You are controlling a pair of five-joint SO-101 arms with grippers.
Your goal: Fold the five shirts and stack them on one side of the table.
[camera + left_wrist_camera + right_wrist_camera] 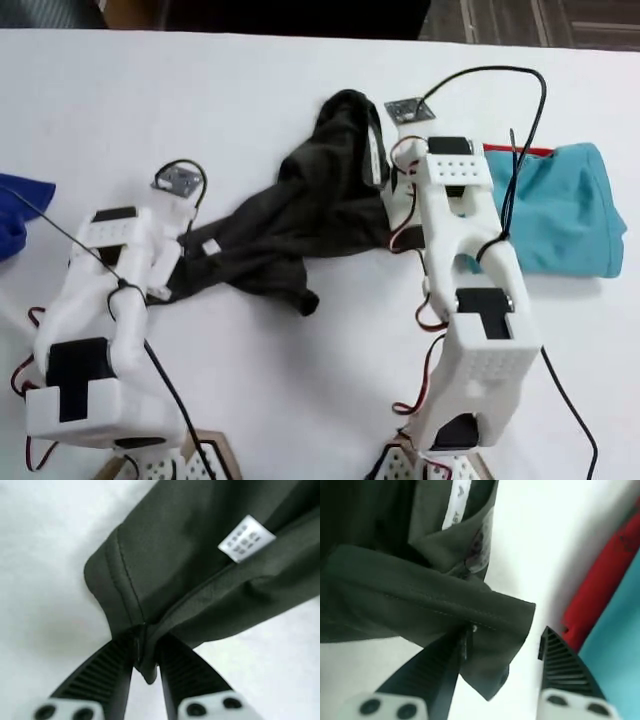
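A black shirt (300,215) lies crumpled across the middle of the table between the two arms. My left gripper (146,647) is shut on a hemmed edge of the black shirt (200,580), near its white label (246,539); in the high view the left gripper (168,280) sits at the shirt's left end. My right gripper (505,640) stands open at the shirt's other end, and a hemmed corner of the shirt (420,600) hangs between its fingers. In the high view the right gripper (396,200) is at the shirt's right side.
A folded teal shirt (560,210) lies right of the right arm with a red shirt (520,151) showing under its far edge. A blue shirt (18,215) lies at the table's left edge. The far side of the white table (150,90) is bare.
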